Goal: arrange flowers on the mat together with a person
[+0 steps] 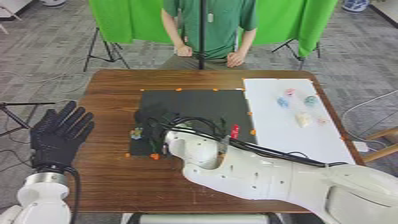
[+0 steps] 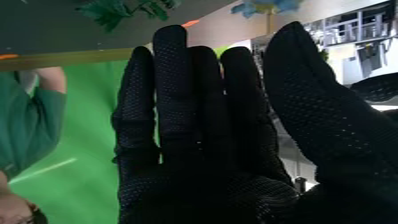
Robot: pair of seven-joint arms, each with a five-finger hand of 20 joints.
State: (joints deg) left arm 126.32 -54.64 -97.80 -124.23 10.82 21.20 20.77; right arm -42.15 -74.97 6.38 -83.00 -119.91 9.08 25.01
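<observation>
R arm (image 1: 253, 175) ran in over the surface's (image 1: 107, 170) near R corner; R robot hand (image 1: 152, 124) was L of ctr, fingers straight, thumb apart. L arm's (image 1: 44, 199) L robot hand (image 1: 59, 142) lay by the L edge, fingers extended & spread.

Flat black rectangular mat (image 1: 197, 99) lies on the table, orange marks along its edges. Small blue-and-yellow flower (image 1: 136, 133) rests at its left edge; green leafy sprig (image 2: 108, 14) lies on it. On the white rectangular sheet (image 1: 266, 89) to the right: small pink (image 1: 290, 92), light-blue (image 1: 282, 102), teal (image 1: 311, 100), cream (image 1: 303, 120) and pale-pink (image 1: 322, 121) flowers, loosely scattered.
</observation>
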